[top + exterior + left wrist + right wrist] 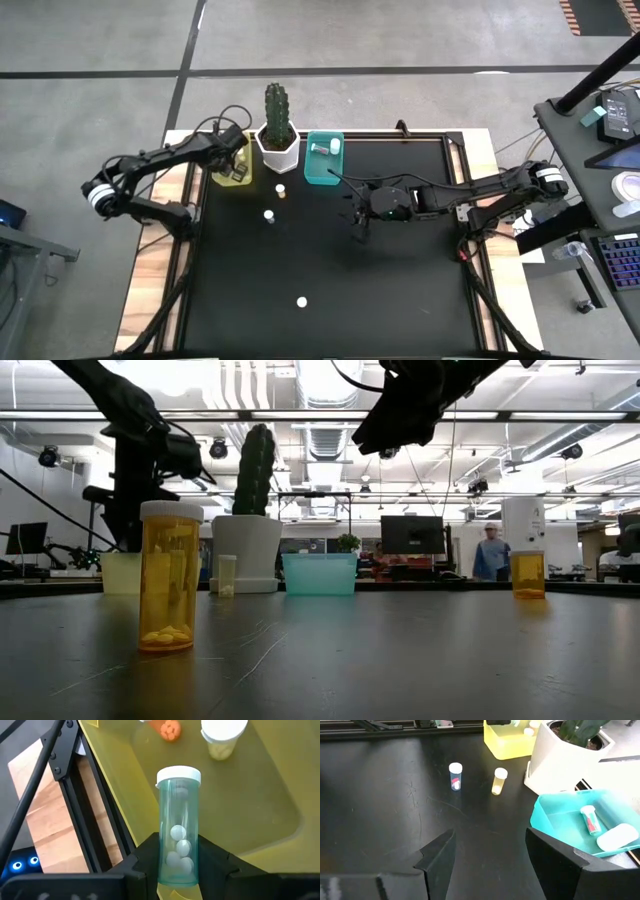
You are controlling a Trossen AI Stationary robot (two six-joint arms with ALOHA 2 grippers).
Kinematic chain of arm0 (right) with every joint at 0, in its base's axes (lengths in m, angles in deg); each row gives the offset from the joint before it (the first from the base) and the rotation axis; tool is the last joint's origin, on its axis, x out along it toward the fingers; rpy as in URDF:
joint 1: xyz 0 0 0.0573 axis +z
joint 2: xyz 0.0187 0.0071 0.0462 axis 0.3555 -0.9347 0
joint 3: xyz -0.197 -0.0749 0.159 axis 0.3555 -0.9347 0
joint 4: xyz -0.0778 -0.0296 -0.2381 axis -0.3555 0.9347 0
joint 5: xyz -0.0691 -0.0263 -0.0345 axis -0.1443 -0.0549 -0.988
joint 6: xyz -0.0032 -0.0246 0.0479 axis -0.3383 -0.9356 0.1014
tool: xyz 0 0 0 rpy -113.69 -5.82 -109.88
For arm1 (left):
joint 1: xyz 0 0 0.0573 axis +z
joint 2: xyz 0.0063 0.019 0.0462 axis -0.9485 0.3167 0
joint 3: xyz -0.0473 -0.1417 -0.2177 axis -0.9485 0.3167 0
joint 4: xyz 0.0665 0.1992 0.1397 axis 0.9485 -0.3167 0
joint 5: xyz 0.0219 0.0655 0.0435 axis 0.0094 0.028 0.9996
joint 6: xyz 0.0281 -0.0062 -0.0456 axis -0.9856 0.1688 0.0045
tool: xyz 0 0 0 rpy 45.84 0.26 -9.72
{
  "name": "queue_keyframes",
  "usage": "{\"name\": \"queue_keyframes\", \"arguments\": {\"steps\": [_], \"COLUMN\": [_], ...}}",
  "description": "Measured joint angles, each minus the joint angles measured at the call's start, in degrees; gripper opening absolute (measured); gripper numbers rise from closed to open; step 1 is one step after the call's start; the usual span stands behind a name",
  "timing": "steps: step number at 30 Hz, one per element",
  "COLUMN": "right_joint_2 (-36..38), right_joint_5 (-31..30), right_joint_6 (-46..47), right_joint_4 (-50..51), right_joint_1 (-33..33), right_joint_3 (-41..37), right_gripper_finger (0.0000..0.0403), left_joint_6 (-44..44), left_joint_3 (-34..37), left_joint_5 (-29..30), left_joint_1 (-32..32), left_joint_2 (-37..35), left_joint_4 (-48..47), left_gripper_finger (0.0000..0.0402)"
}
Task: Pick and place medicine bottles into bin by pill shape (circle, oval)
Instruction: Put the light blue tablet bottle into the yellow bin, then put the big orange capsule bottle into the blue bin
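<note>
My left gripper point(238, 165) reaches over the yellow bin point(231, 172) at the far left and is shut on a clear medicine bottle point(178, 825) with a white cap and round white pills. Two more bottles point(171, 729) point(223, 735) lie in that bin. My right gripper point(490, 865) hovers open above mid-table point(360, 215) with nothing between its fingers. Two small bottles point(455, 775) point(499, 780) stand on the black mat ahead of it. An orange bottle point(167, 575) stands near the front edge point(301, 301). The teal bin point(580, 825) holds two bottles point(589, 819). My left gripper pinches the bottle's lower body point(177, 865), near its bottom end, between its two fingers. The fingers come slanting down from the table's left and lie along the bottle. The capped end point(178, 774) points ahead of them, over the inside of the yellow bin.
A white hexagonal pot with a cactus point(278, 135) stands between the yellow and teal bins at the far edge. Another orange bottle point(527, 573) shows at the right in the low view. Wooden strips and black rails border the mat point(330, 260). A person stands far off in the room.
</note>
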Motion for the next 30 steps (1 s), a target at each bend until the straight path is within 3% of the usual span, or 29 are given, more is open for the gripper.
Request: {"name": "queue_keyframes", "arguments": {"steps": [9, 17, 23, 30], "right_joint_2": [0.0, 0.0, 0.0, -0.01], "right_joint_5": [0.02, 0.0, 0.01, 0.01], "right_joint_6": [0.0, -0.02, -0.01, 0.35], "right_joint_4": [0.02, 0.03, 0.31, 0.39], "right_joint_1": [0.0, 0.0, 0.0, 0.0], "right_joint_3": [-0.18, -0.39, -0.61, -1.1], "right_gripper_finger": [0.0231, 0.0231, 0.0231, 0.0231], "left_joint_6": [-0.02, -0.02, 1.5, 3.28], "left_joint_3": [-0.86, -2.76, -2.51, -2.34], "left_joint_5": [0.12, -1.28, -3.03, -4.71], "left_joint_1": [-0.02, -1.44, -5.97, -15.87], "left_joint_2": [-0.9, -2.7, -9.9, -20.5], "left_joint_4": [-0.13, -2.07, -2.08, -1.92], "left_gripper_finger": [0.0146, 0.0153, 0.0153, 0.0153]}}
